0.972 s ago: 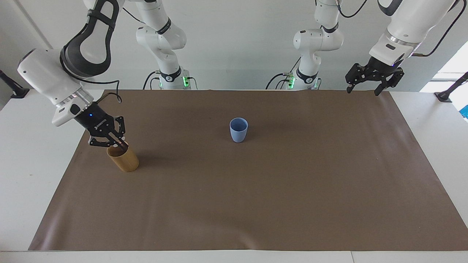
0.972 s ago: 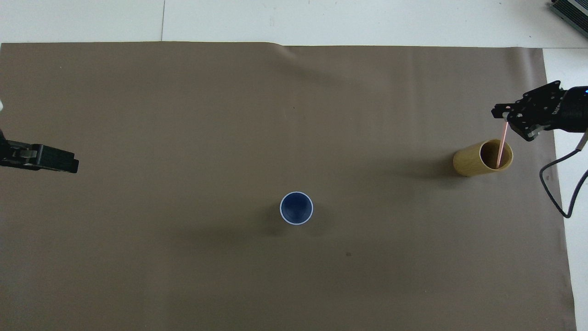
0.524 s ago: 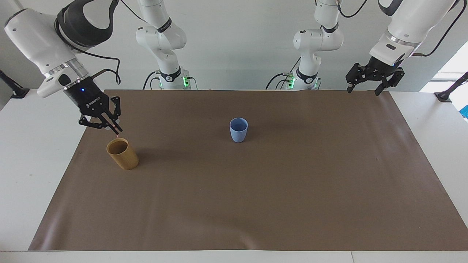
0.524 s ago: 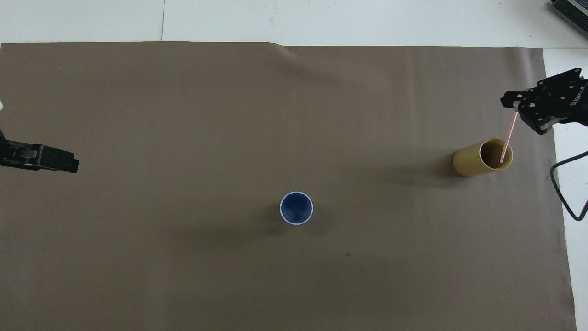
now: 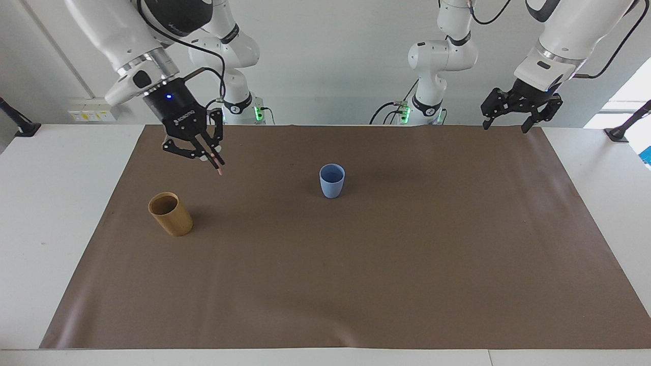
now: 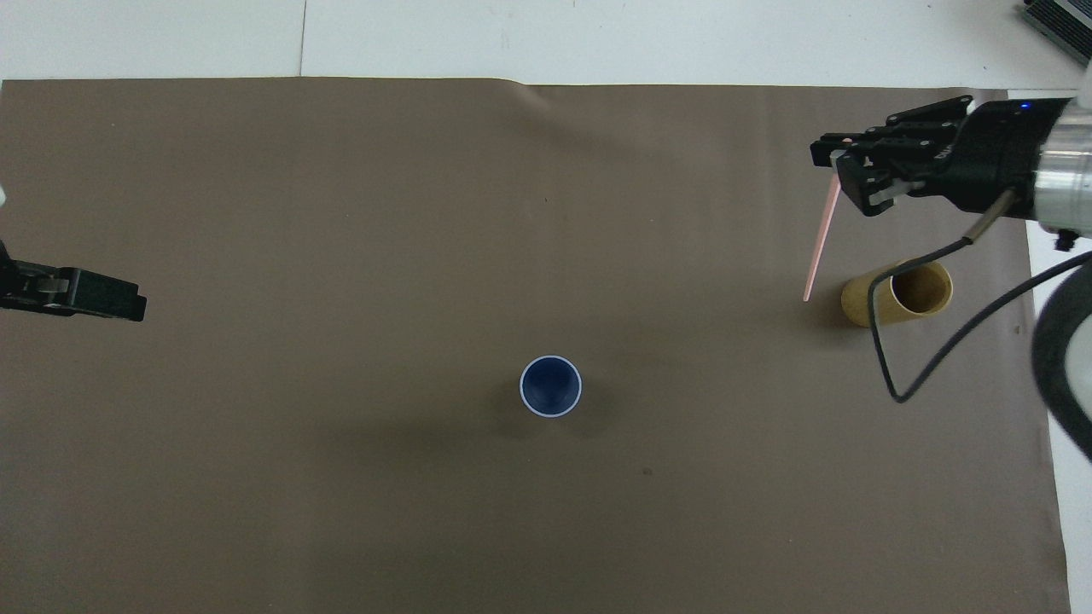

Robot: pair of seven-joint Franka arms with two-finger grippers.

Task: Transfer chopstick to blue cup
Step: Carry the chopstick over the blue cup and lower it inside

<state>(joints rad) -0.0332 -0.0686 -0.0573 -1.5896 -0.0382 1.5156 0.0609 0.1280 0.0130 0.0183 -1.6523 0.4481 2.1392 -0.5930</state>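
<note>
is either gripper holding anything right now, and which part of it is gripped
The right gripper holds the thin pale-pink chopstick by its upper end, the rest hanging free over the brown mat. The left gripper holds nothing.

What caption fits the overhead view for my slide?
Right hand carries a pink chopstick above the mat, clear of the tan cup, blue cup waiting mid-table.

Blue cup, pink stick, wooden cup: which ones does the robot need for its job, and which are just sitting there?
Needed for the job:
- chopstick, held up in the right tool
- blue cup, where it goes

Just sitting there:
- wooden cup, empty
- left tool, waiting
- brown mat
</note>
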